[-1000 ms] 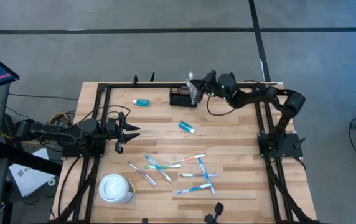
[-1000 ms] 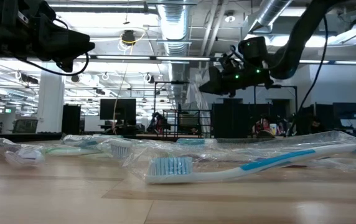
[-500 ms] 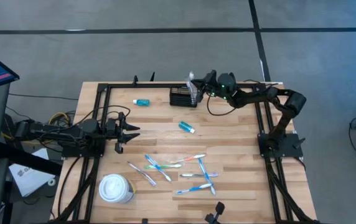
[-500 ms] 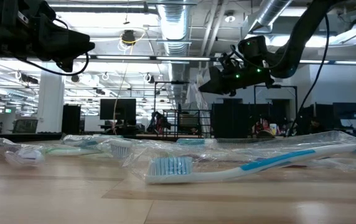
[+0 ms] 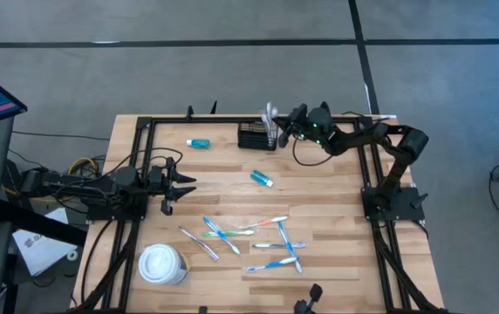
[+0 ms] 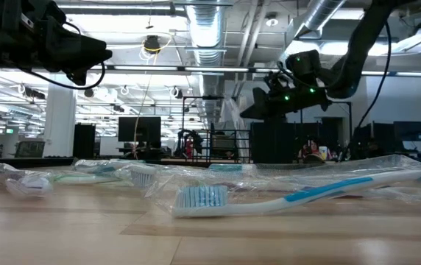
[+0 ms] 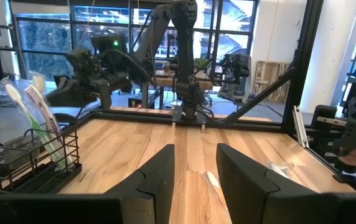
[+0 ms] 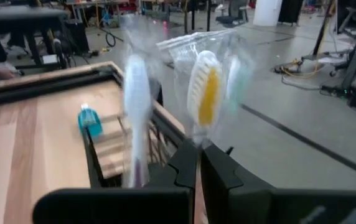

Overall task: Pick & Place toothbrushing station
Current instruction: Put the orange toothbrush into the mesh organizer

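Toothbrushing station (image 5: 256,137), black wire-mesh organiser, sits at far edge of table (image 5: 337,253), right of centre. A few wrapped toothbrushes (image 7: 40,124) stand upright in it, heads up.

Right gripper (image 5: 286,125) just beside the station's right end, above it. Fingers pinched together, a wrapped toothbrush between them; wrist view shows wrapped brush heads right in front of the fingertips.

Left gripper (image 5: 182,181) hovers at left side of table, well apart from everything, fingers partly spread, empty.

Progress, as judged: partway. Some brushes stowed; several loose toothbrushes (image 5: 249,237) remain on the near table, plus blue tube (image 5: 262,178), small teal bottle (image 5: 198,143), white lidded cup (image 5: 162,264).

Change from a second ago: right gripper has drawn back slightly rightward from the station. Left arm unchanged.
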